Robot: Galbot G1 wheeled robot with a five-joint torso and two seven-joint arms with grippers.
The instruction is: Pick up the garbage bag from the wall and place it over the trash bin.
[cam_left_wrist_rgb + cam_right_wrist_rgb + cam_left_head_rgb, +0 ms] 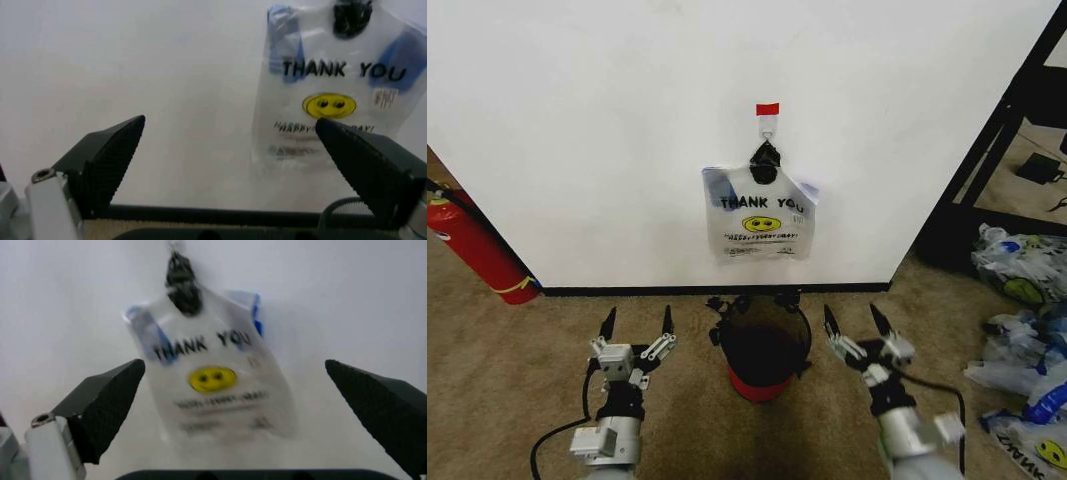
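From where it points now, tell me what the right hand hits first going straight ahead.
Probably the garbage bag hanging on the wall: it lies between the open right hand fingers. Depth is unclear.

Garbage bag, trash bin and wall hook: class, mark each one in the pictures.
garbage bag [761, 225], head view, on its yellow smiley face.
trash bin [758, 384], head view, on its red lower body.
wall hook [768, 125], head view, on the small white hook under the red tape.
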